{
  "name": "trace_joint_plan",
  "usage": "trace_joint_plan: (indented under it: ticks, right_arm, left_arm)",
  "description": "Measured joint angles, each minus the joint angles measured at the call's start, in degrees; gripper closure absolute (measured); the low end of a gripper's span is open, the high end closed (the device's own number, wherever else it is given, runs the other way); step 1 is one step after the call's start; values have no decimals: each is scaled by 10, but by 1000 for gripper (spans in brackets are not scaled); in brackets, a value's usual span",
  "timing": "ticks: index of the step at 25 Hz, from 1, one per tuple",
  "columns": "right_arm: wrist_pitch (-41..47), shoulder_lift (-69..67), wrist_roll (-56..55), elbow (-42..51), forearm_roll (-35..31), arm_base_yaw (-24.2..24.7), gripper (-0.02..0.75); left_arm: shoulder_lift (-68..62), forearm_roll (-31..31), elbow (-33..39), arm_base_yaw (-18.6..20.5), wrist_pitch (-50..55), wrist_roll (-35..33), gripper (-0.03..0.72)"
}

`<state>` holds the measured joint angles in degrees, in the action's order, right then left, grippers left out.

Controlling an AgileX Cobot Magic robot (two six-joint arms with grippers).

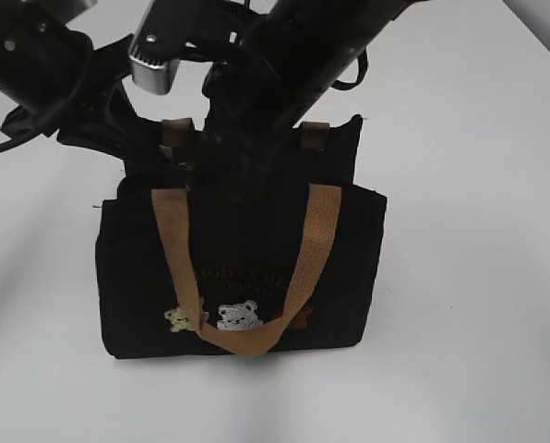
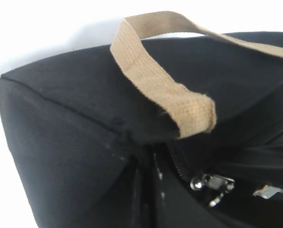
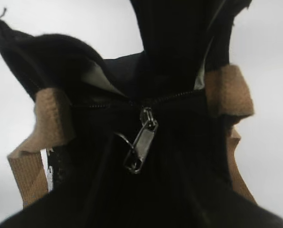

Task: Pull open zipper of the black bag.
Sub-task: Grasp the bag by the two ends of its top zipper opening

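Hanging from the zipper [image 3: 132, 102] on the black bag's [image 1: 137, 268] top seam: silver pull [image 3: 140, 142], slack, ungripped. Bag upright mid-table [image 1: 496, 277], tan handle [image 1: 316, 231] draped down its front. Right gripper's jaws behind the bag top, partly open, whether closing unclear. Left gripper unseen, reading as closed at the bag's end. Advice: pinch the clasp squarely, draw along the seam while the left end is braced.

We see the white table [image 1: 496, 277] bare on both sides and in front of the black bag [image 1: 137, 277], so a gripper could pass there. Over the top of the bag both black arms crowd the space. The tan handle [image 1: 316, 240] hangs across the front face. Near the zipper [image 3: 140, 142] the handle ends stand at each side.
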<state>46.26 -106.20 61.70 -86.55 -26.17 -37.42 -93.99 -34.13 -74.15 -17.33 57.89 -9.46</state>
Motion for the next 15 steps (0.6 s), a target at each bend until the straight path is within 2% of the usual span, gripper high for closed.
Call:
trace_joint_plan:
  ticks: [2,7,15]
  right_arm:
    - [-1,-2,-10,-1,10,0,508]
    - [-3,-2,-18,-1,22,0,714]
    - [30,11,-85,-1,76,8,735]
  left_arm:
    - [0,1,0,0,0,0,697]
    - [0,5,0,0,0,0,697]
    - [1,15,0,0,-1,0,698]
